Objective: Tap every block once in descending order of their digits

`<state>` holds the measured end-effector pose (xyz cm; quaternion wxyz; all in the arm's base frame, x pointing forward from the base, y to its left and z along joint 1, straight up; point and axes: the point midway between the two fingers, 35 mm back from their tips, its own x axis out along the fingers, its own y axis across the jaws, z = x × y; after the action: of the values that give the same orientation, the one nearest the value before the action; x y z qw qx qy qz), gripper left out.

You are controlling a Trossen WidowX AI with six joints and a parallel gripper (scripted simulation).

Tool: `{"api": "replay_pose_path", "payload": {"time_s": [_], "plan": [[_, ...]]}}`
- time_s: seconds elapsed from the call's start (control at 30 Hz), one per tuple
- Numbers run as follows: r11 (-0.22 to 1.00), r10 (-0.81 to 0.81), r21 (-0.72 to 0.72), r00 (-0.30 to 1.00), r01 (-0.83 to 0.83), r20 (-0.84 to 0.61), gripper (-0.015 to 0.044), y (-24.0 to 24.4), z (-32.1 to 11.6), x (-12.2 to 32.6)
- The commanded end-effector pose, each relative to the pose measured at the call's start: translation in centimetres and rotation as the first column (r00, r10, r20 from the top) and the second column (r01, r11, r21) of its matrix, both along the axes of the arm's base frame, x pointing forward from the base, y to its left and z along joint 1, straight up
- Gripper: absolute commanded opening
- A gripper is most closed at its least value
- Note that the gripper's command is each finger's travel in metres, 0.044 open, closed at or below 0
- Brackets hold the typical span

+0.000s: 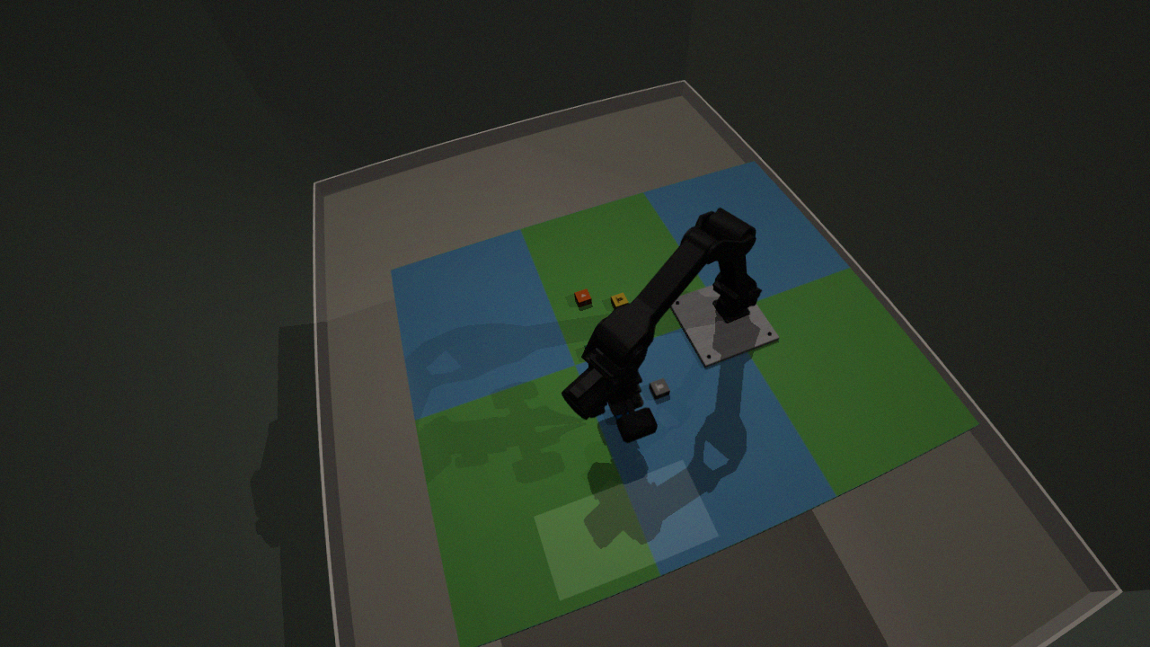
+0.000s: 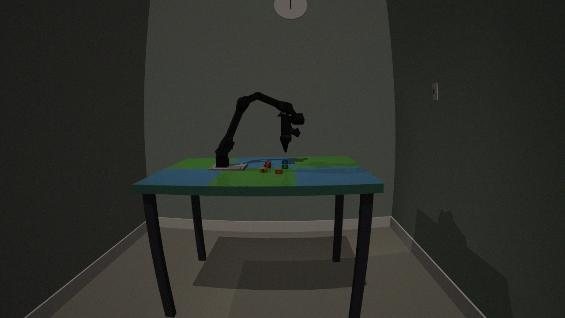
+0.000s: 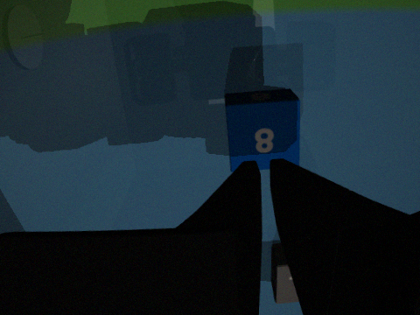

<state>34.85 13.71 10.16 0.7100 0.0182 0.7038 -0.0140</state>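
A blue block (image 3: 262,129) (image 2: 284,161) printed with an 8 stands on a blue square of the table mat. My gripper (image 3: 262,174) (image 2: 285,150) is shut and empty. It points straight down and hangs a little above the blue block, apart from it. A grey block (image 1: 659,387) (image 3: 285,283) stands close by, toward the arm's base. An orange block (image 1: 582,296) (image 2: 278,171) and a yellow block (image 1: 619,300) (image 2: 263,170) stand side by side on a green square. A green block (image 2: 284,166) and a red block (image 2: 267,164) show in the side view. In the overhead view the arm hides the blue, green and red blocks.
The arm's grey base plate (image 1: 723,338) (image 2: 229,167) sits near the middle of the blue and green checkered mat (image 1: 844,385). A pale square patch (image 1: 579,554) lies on the mat in front of the gripper. A low rim (image 1: 322,402) runs round the floor area.
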Motion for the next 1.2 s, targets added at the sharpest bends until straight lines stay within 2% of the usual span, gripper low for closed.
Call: {"api": "replay_pose_path", "payload": {"time_s": [0.0, 0.27, 0.53, 0.83, 0.9, 1.07, 1.17], "plan": [[1.000, 0.004, 0.008, 1.000, -0.004, 0.023, 0.0020, 0.0, 5.1, 0.0], [1.000, 0.004, 0.007, 1.000, -0.004, 0.022, 0.0020, -1.2, 6.0, 0.0], [1.000, 0.004, -0.004, 1.000, -0.004, 0.021, 0.0020, -14.5, 6.2, -2.0], [1.000, 0.004, -0.014, 1.000, -0.004, 0.015, 0.0020, -25.9, 5.6, -9.9], [1.000, 0.004, -0.015, 1.000, -0.004, 0.013, 0.0020, -27.1, 5.4, -11.4], [1.000, 0.004, -0.015, 1.000, -0.004, 0.013, 0.0020, -27.3, 5.4, -11.6], [1.000, 0.004, -0.015, 1.000, -0.004, 0.013, 0.0020, -27.4, 3.4, -11.4]]}}
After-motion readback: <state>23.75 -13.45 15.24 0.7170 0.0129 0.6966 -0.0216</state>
